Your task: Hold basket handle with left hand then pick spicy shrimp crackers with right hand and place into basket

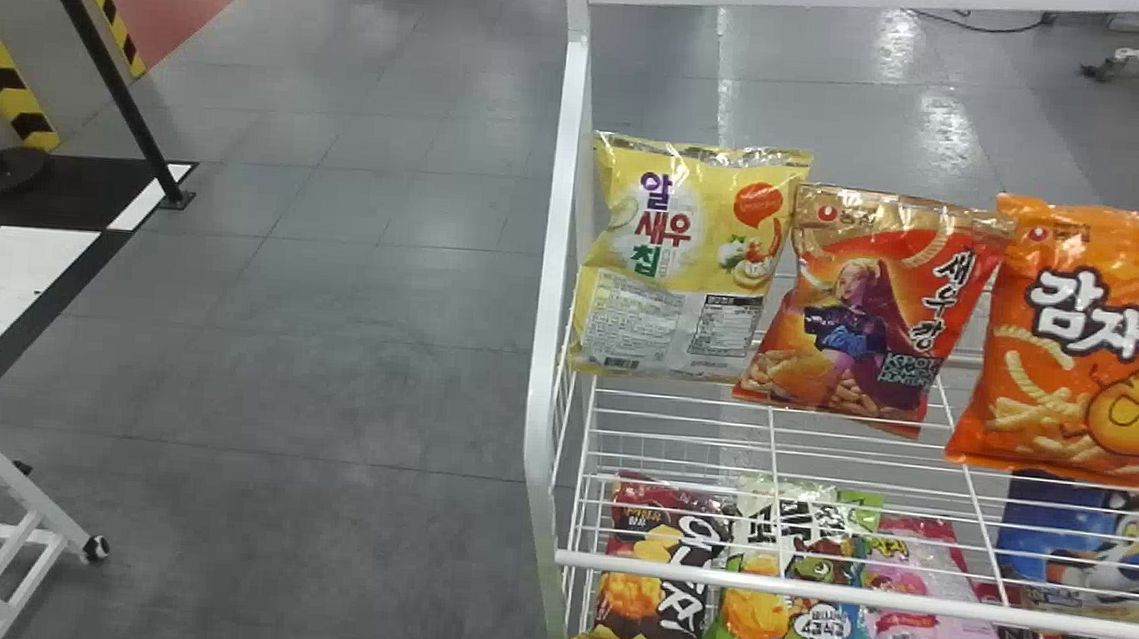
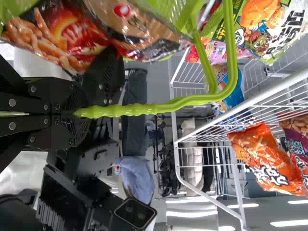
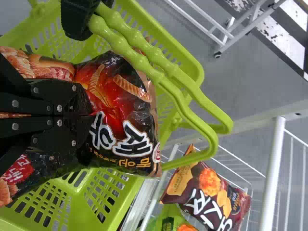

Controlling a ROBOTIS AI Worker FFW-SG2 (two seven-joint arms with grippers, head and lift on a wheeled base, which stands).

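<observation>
Grey floor [image 1: 326, 363] runs across my head view, with a white wire rack [image 1: 871, 588] standing on the right-hand side. Through the wrist camera I can see that my right gripper [image 3: 91, 115] is clenched on a glossy black-and-red pillow bag of spicy shrimp crackers [image 3: 134, 130], gripping it partway along its length. That bag lies across the opening of a lime-green basket with slotted plastic walls [image 3: 103, 197]; I cannot tell whether it touches the rim. My left gripper [image 2: 74, 114] is clamped around the basket's paired, beaded lime-green handles [image 2: 125, 109]. Farther out, the rack's upper shelf carries a yellow bag with a silvery lower panel [image 1: 685, 237], a red-orange bag with a gold top [image 1: 860, 320] and a bright orange bag [image 1: 1075, 395], side by side from left to right. Dark red, green, pink and blue packets [image 1: 779, 615] sit on the shelf below
</observation>
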